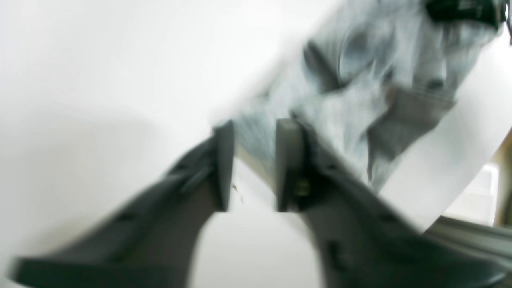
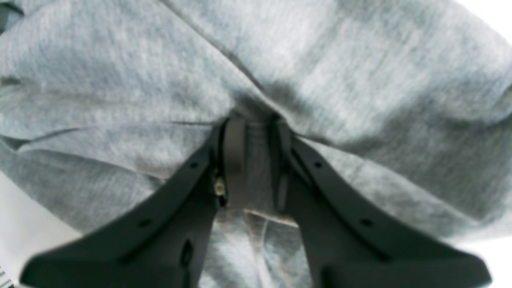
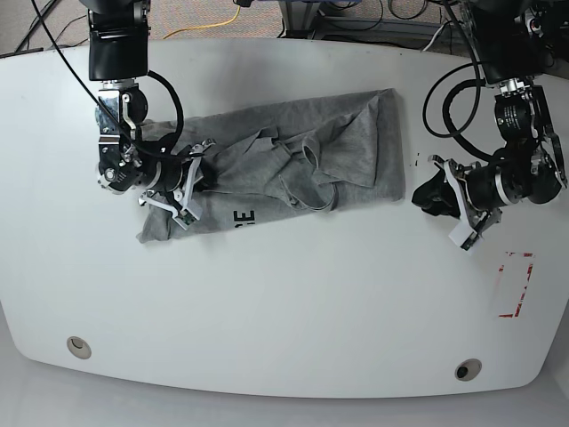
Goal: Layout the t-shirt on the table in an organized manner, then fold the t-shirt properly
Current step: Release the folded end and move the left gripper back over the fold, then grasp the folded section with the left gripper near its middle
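The grey t-shirt (image 3: 293, 160) lies crumpled and bunched across the left-middle of the white table (image 3: 284, 302), with black lettering (image 3: 244, 218) showing near its front edge. My right gripper (image 3: 188, 182) sits at the shirt's left end. In the right wrist view its fingers (image 2: 234, 152) pinch a ridge of the t-shirt (image 2: 320, 60). My left gripper (image 3: 425, 197) hovers just off the shirt's right edge. The left wrist view is blurred; the left gripper (image 1: 256, 128) is open there, with the t-shirt (image 1: 360, 80) edge at its fingertips and bare table (image 1: 100, 80) beside it.
A red tape rectangle (image 3: 516, 285) marks the table's right front. Two small round holes (image 3: 78, 345) (image 3: 468, 368) sit near the front edge. Cables, including a yellow cable (image 3: 213, 22), run behind the table's far edge.
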Controlling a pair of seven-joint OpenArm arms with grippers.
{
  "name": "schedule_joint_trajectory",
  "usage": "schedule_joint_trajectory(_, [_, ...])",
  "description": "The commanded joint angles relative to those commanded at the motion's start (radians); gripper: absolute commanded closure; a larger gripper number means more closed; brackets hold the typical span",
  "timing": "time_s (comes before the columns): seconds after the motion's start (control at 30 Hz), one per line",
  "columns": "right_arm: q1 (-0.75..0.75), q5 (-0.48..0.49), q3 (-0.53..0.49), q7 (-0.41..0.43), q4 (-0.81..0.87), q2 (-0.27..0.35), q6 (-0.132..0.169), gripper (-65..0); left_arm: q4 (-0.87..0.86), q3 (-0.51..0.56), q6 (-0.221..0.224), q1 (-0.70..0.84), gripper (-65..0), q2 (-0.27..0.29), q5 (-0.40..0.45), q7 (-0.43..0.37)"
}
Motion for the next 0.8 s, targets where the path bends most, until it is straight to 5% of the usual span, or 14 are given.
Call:
schedule_joint_trajectory(0.37, [0.000,0.006,0.000,0.000,-0.002,-0.002,0.000,-9.5,-0.005,0.038,0.000,0.035,-6.7,0.133,0.255,-0.025])
schedule_joint_trajectory(0.8, [0.000,0.006,0.000,0.000,-0.002,-0.002,0.000,-9.5,-0.005,0.212,0.000,0.035,-6.7,0.193,0.316,-0.060])
